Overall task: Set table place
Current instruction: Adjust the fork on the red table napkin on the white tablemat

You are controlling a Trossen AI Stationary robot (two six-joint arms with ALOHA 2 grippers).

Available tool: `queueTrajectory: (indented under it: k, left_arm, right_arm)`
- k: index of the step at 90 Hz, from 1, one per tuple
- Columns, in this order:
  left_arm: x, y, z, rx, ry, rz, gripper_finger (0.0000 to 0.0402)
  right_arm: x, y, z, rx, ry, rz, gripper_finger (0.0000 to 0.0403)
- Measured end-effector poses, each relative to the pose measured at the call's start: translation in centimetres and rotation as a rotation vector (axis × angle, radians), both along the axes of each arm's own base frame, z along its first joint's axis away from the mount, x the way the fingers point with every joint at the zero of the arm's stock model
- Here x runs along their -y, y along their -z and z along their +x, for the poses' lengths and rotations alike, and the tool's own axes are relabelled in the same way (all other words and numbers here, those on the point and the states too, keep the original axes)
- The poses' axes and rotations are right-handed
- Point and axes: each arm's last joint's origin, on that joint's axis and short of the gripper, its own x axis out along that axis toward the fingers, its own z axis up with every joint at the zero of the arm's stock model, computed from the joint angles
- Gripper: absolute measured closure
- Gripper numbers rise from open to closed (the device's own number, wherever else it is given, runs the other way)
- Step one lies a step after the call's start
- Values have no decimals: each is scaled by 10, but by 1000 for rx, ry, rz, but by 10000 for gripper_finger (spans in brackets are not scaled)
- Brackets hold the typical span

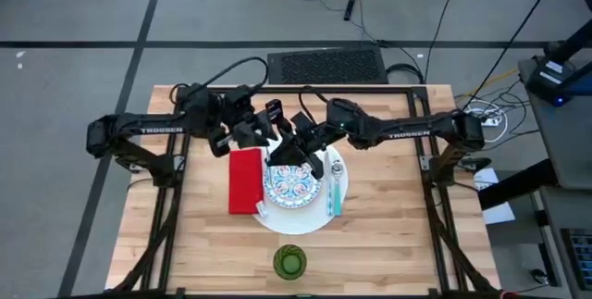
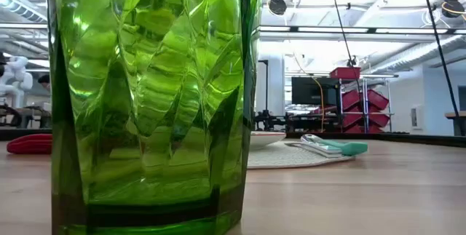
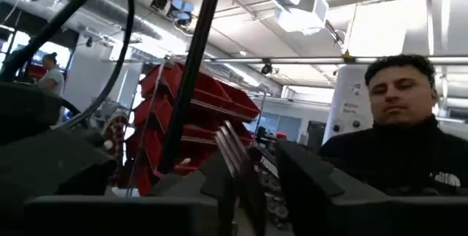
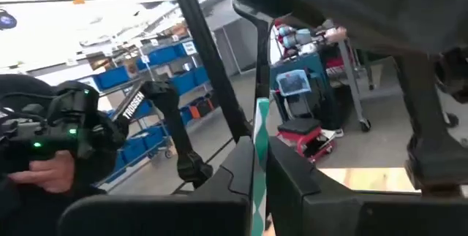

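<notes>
Over the far middle of the table (image 1: 388, 243) my two grippers meet, above the far rim of the white placemat (image 1: 310, 220). My left gripper (image 1: 269, 142) is shut on the silver fork (image 3: 232, 150), whose tines stick out past its fingers. My right gripper (image 1: 301, 147) is shut on a thin greenish bar seen edge-on (image 4: 259, 141), which looks like the same fork. The patterned plate (image 1: 291, 186) sits on the white placemat. The red napkin (image 1: 245, 180) lies flat to the left of them. The teal-handled spoon (image 1: 335, 191) lies on the white placemat's right part. The green cup (image 1: 289, 262) stands near the front edge. My left gripper pinches the fork between its two fingers just below the tines (image 3: 241, 185). The tines point up and away from the fingers. The fork is lifted clear of the table. My right gripper pinches the thin bar (image 4: 257, 192) between its two fingers, edge toward the camera. The bar runs along the fingers and out past their ends. Which part of the fork this is cannot be told.
The black frame (image 1: 305, 88) edges the table. Bare wood lies to the left and right of the place setting. A person (image 3: 406, 141) in dark clothes stands beyond the table. In the low view the green cup (image 2: 153, 97) fills the left half.
</notes>
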Motion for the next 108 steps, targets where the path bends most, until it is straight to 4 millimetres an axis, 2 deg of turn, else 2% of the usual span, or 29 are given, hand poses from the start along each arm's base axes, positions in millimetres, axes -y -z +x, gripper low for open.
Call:
queueTrajectory:
  k: [17,32,47,64,79,94,108]
  left_arm:
    - [-18,-1,-7,-33,-3,15,242]
    - [-38,-5,-19,-52,-57,-1,238]
    - [-55,-9,-33,-95,-133,-27,238]
    - [-59,-13,-46,-117,-279,2,238]
    - [-61,5,-45,-289,-564,1,238]
    - [-56,23,-39,-464,-796,20,238]
    - [-44,24,-33,-453,-859,69,238]
  right_arm:
    - [0,-1,0,8,0,0,402]
    - [0,-5,-4,4,24,-10,402]
    - [1,-19,-21,-26,122,-78,403]
    - [4,-35,-53,-154,450,-186,403]
    - [4,-44,-75,-238,844,-212,403]
    - [6,-47,-84,-259,1235,-103,403]
    - [9,-45,-86,-259,1378,-33,403]
